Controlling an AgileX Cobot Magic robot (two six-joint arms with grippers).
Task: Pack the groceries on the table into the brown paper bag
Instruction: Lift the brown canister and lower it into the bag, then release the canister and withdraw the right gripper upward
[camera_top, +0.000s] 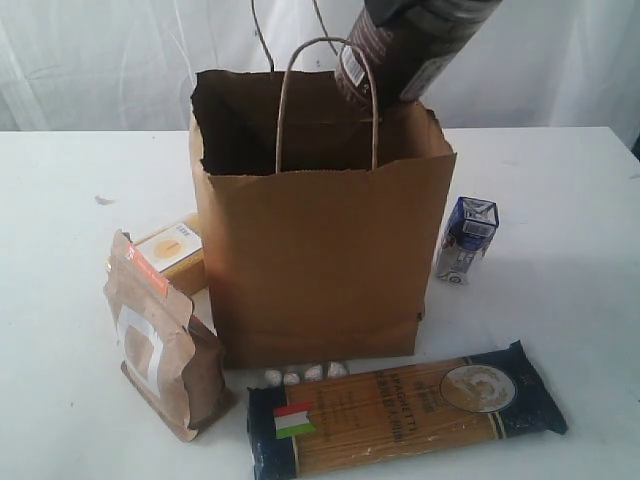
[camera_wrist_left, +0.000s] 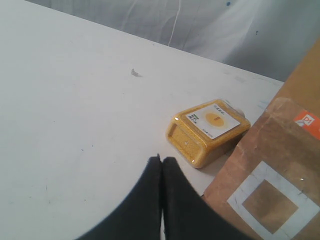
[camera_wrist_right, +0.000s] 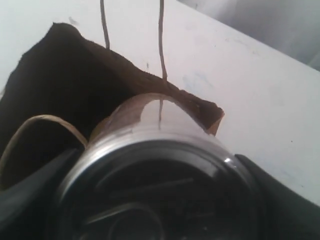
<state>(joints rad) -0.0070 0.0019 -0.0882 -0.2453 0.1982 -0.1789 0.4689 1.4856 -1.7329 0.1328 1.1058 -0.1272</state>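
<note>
The right gripper (camera_wrist_right: 160, 202) held the dark cylindrical jar with a clear lid (camera_top: 405, 45), its jaws spread wide around the jar's body just under the lid. In the exterior view the jar hung tilted at the top centre. Its lower end was level with the rear right rim of the tall kraft-brown paper carrier bag (camera_top: 320, 260) and not yet inside.

The likeliest trouble was a snag. The jar's lower edge sat right by the jagged rim and the twisted paper-cord handle (camera_top: 325, 95). In the right wrist view another cord crossed in front of the jar. A descent on that slant could have caught the rim or a cord and dragged the bag over.

Nothing braced the bag. The left gripper (camera_wrist_left: 161, 162) had its jaws pressed together on nothing, low in its own frame. It hovered near the yellow block-shaped pack with a white label, which lay at the left foot of the bag on the large white table (camera_top: 560, 330).

A push could have slid the light bag forward onto the long dark-blue spaghetti packet (camera_top: 405, 410) at the lower right. It could also have tipped the bag towards the kraft pouch with an orange strip (camera_top: 165, 345) at the lower left. Letting go from that height risked a hard landing for the jar on the bag's floor.
</note>
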